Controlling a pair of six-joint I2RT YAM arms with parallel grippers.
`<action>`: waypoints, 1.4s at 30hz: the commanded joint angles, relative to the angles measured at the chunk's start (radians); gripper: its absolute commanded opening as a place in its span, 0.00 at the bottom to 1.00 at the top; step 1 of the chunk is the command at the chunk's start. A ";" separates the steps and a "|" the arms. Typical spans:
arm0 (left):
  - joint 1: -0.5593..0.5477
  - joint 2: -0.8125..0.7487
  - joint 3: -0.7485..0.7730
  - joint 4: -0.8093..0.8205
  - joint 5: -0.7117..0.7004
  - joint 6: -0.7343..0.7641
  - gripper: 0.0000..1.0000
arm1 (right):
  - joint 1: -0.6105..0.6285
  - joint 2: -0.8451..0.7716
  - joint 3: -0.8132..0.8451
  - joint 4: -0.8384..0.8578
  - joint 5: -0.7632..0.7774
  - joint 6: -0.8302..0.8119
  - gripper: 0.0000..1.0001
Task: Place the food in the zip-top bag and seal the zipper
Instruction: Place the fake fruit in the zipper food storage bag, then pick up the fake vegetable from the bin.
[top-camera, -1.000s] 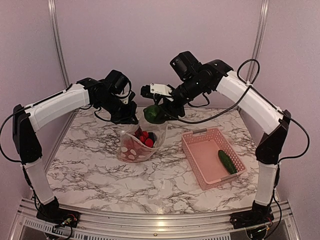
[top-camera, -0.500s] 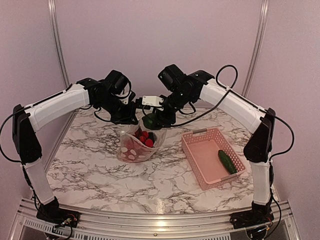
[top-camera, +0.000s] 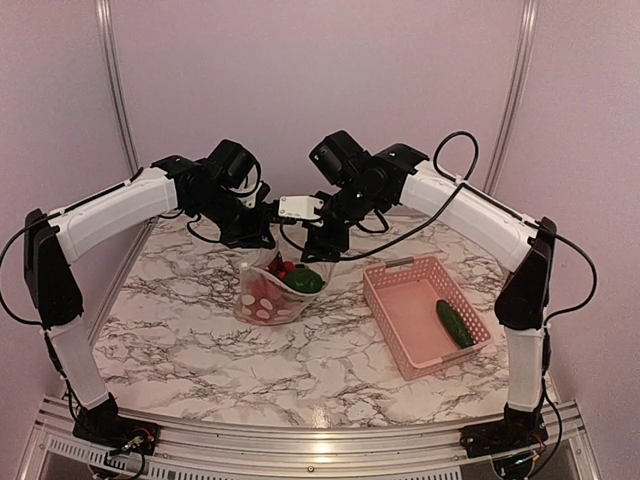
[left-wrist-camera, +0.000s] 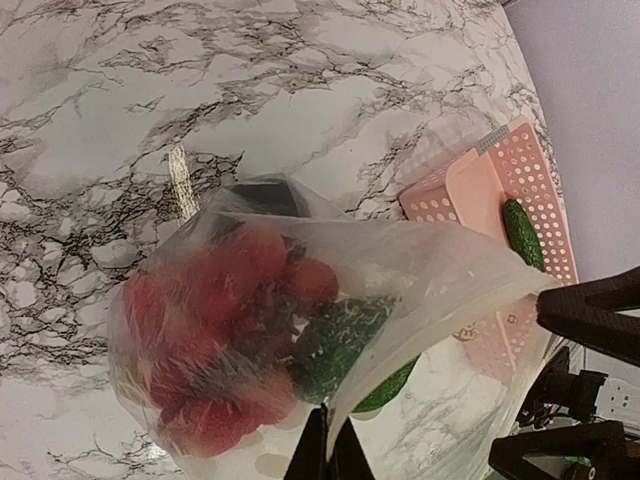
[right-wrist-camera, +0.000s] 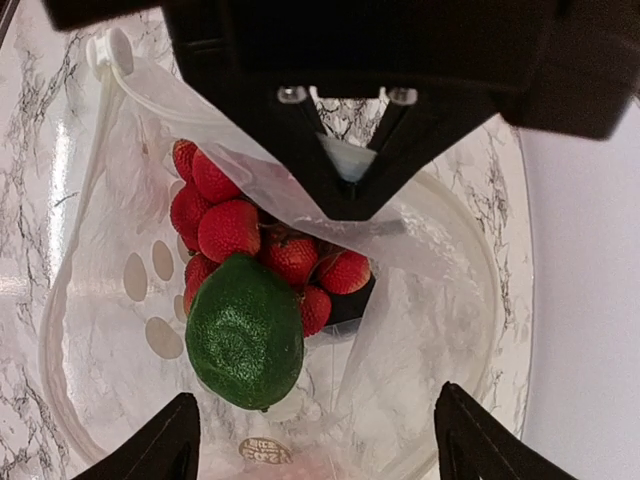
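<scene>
The zip-top bag (top-camera: 262, 300) stands on the table, clear with white dots, mouth held open upward. My left gripper (top-camera: 260, 236) is shut on the bag's far mouth edge; in the left wrist view (left-wrist-camera: 326, 452) the plastic runs between its closed fingers. Inside lie several red berries (right-wrist-camera: 230, 228) and a bumpy dark green fruit (right-wrist-camera: 245, 330), also seen from above (top-camera: 306, 280). My right gripper (top-camera: 322, 246) hovers just above the bag's mouth, open wide and empty (right-wrist-camera: 315, 440). A green cucumber (top-camera: 453, 323) lies in the pink basket (top-camera: 400, 310). The zipper strip shows white along the bag's rim in the right wrist view.
The pink slotted basket stands right of the bag, near the table's right edge, and shows in the left wrist view (left-wrist-camera: 470, 185) with the cucumber (left-wrist-camera: 523, 232). Marble table top (top-camera: 200, 340) spreads in front of the bag. Both arms meet closely above the bag.
My right gripper has moved left and down over the bag's mouth with the green fruit and opened. The fruit now lies in the bag. My left gripper has kept hold of the bag.
</scene>
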 joint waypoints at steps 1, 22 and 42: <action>0.008 -0.032 -0.015 -0.003 0.010 0.018 0.00 | 0.004 -0.148 -0.028 0.023 0.022 -0.014 0.77; 0.015 -0.001 0.013 -0.010 0.032 0.018 0.00 | -0.317 -0.510 -0.492 0.176 0.001 0.038 0.71; 0.015 0.005 0.006 -0.007 0.025 -0.004 0.00 | -0.665 -0.779 -1.195 0.243 -0.176 0.248 0.55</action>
